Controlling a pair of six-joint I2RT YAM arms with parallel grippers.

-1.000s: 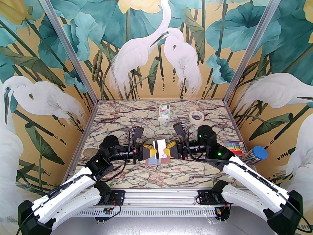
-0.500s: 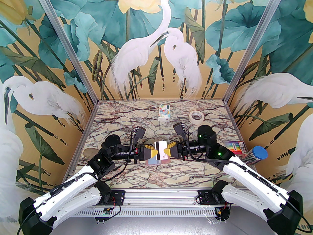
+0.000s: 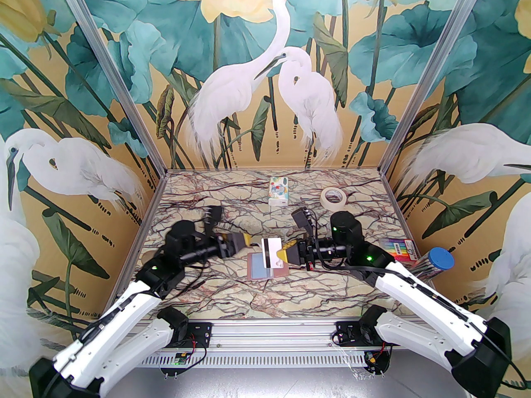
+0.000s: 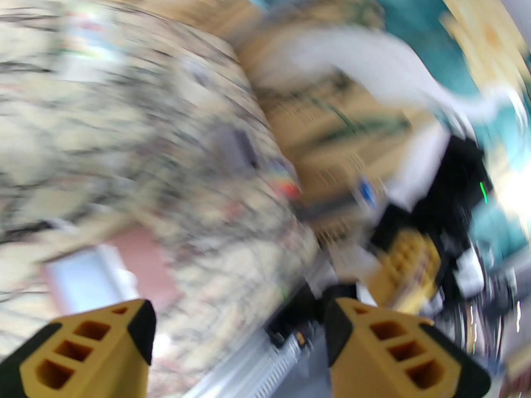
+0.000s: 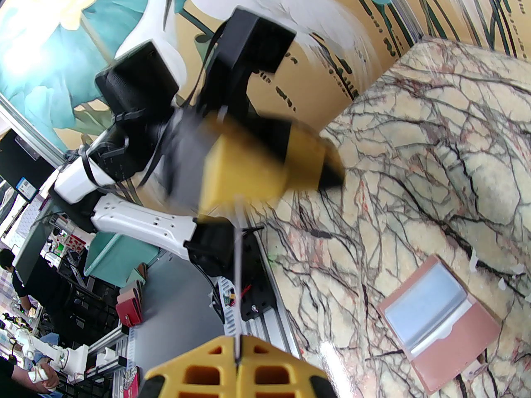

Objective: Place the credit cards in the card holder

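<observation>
Bench (image 3: 215, 292): cream marble, dark + reddish veins. Card holder (image 3: 256, 263), centre: dusty pink outside, pale blue lining. Credit card (image 3: 274, 250): white w/ black stripe on its 9 o'clock side. Tissue pack (image 3: 278, 190) at 12: white, multicolour shapes. Tape roll (image 3: 334, 197) at 1: cream. Striped pack (image 3: 399, 248) at 3: rainbow stripes. Jaws: yellow, black tips. Walls (image 3: 103, 77): white egrets, teal leaves, pale yellow blooms on gold.

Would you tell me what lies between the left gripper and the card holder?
Only bare marble tabletop separates the left gripper from the card holder in the top view.
</observation>
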